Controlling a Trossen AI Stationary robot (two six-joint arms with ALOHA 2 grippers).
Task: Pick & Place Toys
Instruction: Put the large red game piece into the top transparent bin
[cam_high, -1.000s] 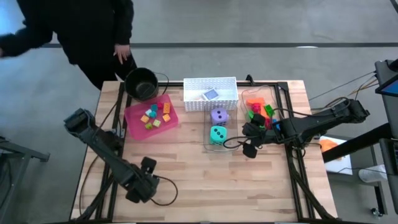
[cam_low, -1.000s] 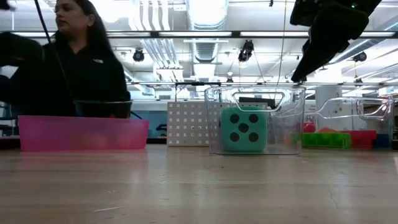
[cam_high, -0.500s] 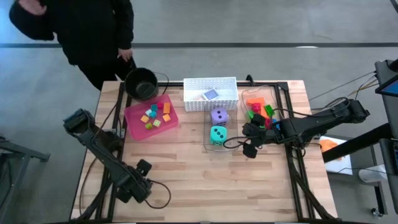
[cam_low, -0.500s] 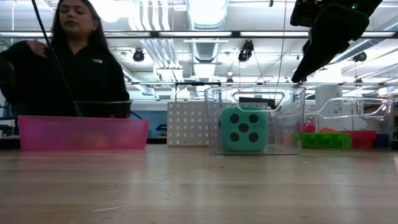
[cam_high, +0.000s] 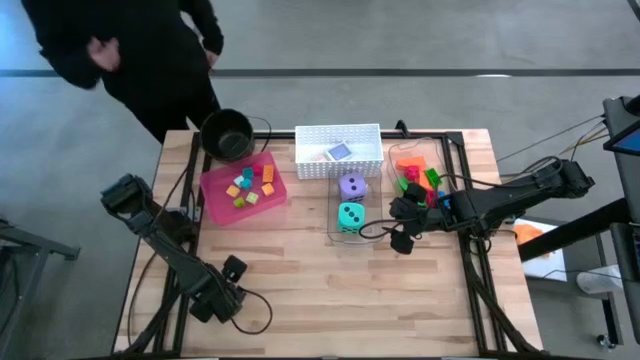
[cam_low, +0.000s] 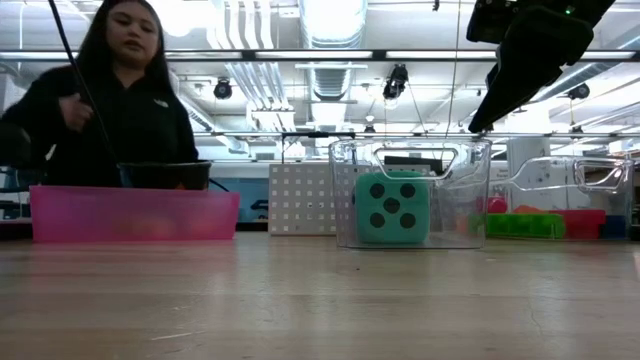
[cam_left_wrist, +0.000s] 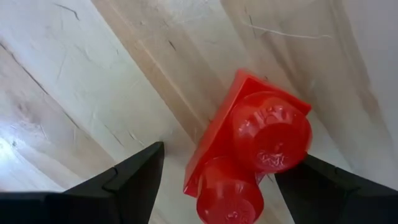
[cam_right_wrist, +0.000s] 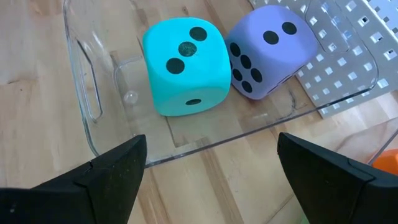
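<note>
Red 2-stud brick (cam_left_wrist: 252, 149) sits on the wood counter (cam_high: 330, 290) right between the spread fingers of the left gripper (cam_high: 222, 296), near the front-left edge. Further back, the right gripper (cam_right_wrist: 205, 171), fingers wide apart, hangs over a clear bin (cam_right_wrist: 87, 93) holding the teal die (cam_right_wrist: 185, 65) and purple die (cam_right_wrist: 270, 50)

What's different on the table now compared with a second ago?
The left hand slid toward the table's left edge and now sits open over a red brick. The person behind shifted an arm. The right hand, the teal die, purple die and pink tray stayed put.
</note>
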